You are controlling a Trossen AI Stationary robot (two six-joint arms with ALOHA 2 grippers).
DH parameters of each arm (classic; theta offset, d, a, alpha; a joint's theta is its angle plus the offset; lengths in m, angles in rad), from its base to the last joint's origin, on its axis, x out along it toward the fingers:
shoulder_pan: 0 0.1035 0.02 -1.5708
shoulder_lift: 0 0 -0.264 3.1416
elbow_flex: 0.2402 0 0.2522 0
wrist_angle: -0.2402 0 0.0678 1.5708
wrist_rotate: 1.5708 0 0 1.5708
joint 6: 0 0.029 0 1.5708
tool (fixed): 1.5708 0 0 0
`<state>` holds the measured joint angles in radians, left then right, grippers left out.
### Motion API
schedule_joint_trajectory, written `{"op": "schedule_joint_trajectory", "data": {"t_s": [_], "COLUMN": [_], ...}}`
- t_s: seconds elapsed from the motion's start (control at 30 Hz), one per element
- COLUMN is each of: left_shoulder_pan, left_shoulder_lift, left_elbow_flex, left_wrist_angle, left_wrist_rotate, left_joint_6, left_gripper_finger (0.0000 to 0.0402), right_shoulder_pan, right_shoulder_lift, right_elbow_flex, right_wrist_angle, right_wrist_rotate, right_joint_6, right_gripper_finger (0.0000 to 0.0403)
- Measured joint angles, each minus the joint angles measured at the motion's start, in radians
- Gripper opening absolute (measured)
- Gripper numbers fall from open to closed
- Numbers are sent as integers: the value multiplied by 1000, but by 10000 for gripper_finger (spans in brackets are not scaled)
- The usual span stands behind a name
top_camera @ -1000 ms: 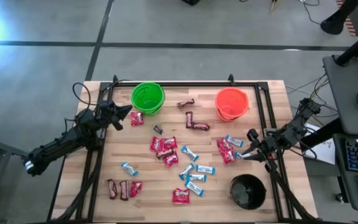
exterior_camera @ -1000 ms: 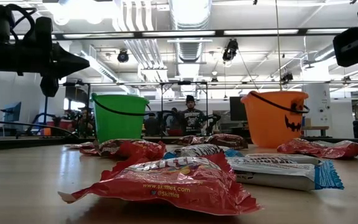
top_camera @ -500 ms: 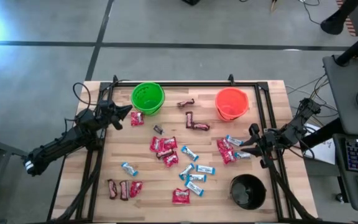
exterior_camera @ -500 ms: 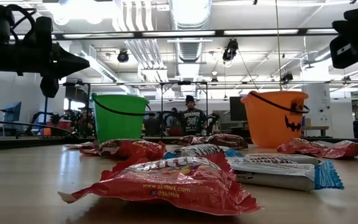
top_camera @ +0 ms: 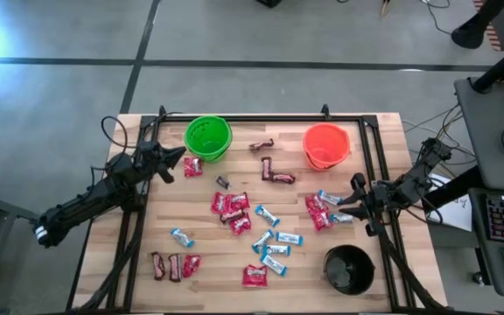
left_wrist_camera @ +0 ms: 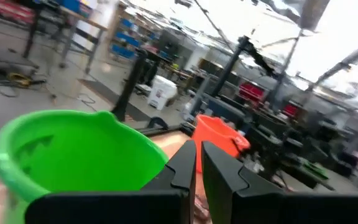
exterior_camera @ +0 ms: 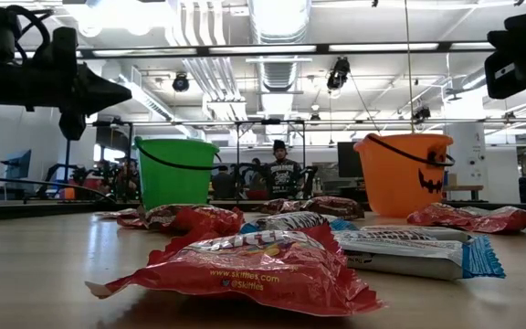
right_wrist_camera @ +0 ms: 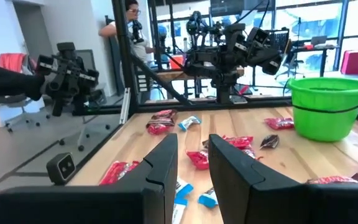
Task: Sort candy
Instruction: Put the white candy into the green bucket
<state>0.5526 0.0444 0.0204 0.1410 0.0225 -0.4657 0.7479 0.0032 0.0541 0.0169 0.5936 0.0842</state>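
left gripper (top_camera: 178,155): your left arm hangs just beside the green bucket (top_camera: 208,137), fingers pressed together, holding nothing.
right gripper (top_camera: 350,206): over the table's right side, between the orange bucket (top_camera: 326,145) and the black bucket (top_camera: 349,269); fingers (right_wrist_camera: 160,163) parted a little, nothing between them.
candy (top_camera: 265,238): red packets, blue-white bars and brown bars lie loose across the wooden table (top_camera: 204,271), mostly mid-table; one red packet (top_camera: 192,166) touches the green bucket's base.
background: a person (exterior_camera: 282,169) stands behind the table.
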Motion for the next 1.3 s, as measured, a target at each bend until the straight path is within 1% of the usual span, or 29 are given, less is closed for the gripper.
{"op": "schedule_joint_trajectory", "data": {"t_s": [0.07,0.13,0.2,0.33,0.43,0.57,0.67,0.83,0.97,1.1,1.3], "left_shoulder_pan": [0,1,1,0,0,0,1,1,1,1,1], "left_shoulder_lift": [0,1,7,36,75,138,187,278,355,424,515], "left_elbow_flex": [0,0,0,1,30,119,200,316,395,471,577], "left_wrist_angle": [0,0,0,1,-2,-4,-64,-163,-212,-220,-224], "left_wrist_rotate": [-58,-64,-39,50,55,49,49,48,48,52,122], "left_joint_6": [-50,-76,-92,-122,-101,-34,17,55,83,112,135], "left_gripper_finger": [8,8,8,8,8,8,10,27,46,66,89], "right_shoulder_pan": [0,0,0,0,0,-1,-1,-1,0,0,0], "right_shoulder_lift": [0,0,0,0,0,0,0,10,34,70,166], "right_elbow_flex": [0,0,0,0,1,33,53,84,119,171,290], "right_wrist_angle": [6,7,8,13,27,16,7,-14,-46,-47,-111], "right_wrist_rotate": [39,70,73,88,102,143,159,313,322,323,324], "right_joint_6": [52,89,119,164,149,127,103,133,151,142,124], "right_gripper_finger": [79,79,79,79,79,79,79,79,79,79,80]}}
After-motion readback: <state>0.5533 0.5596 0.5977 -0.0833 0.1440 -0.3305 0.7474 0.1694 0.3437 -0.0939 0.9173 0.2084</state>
